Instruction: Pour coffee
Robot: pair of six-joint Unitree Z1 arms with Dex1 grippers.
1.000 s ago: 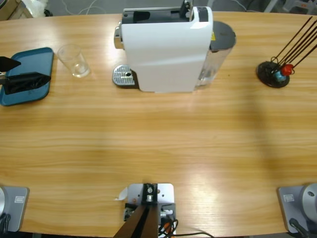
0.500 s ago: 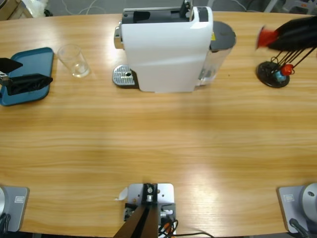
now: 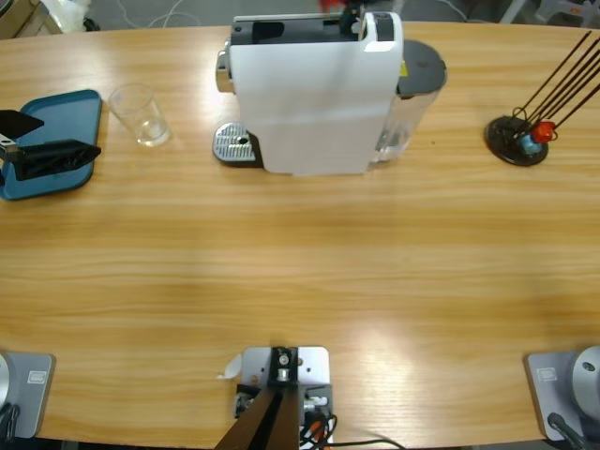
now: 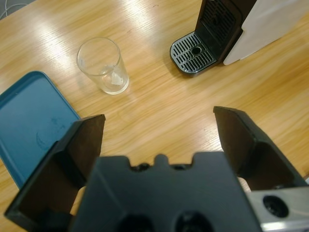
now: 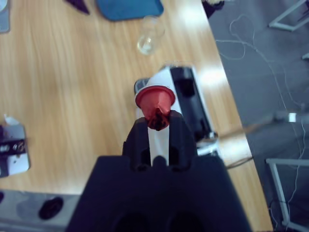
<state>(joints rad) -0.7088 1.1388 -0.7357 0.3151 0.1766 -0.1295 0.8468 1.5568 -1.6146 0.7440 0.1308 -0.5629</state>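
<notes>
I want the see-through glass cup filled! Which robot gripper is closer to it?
Left. The left gripper hovers open by the blue tray, beside the clear glass cup. The right gripper holds a red capsule above the white coffee machine.

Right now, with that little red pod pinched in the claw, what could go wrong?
The right gripper pinches the red pod only by its narrow end, high above the coffee machine, so it could slip out or miss the machine's top. The glass stands beside the drip tray, not on it; coffee brewed now would likely spill.
</notes>
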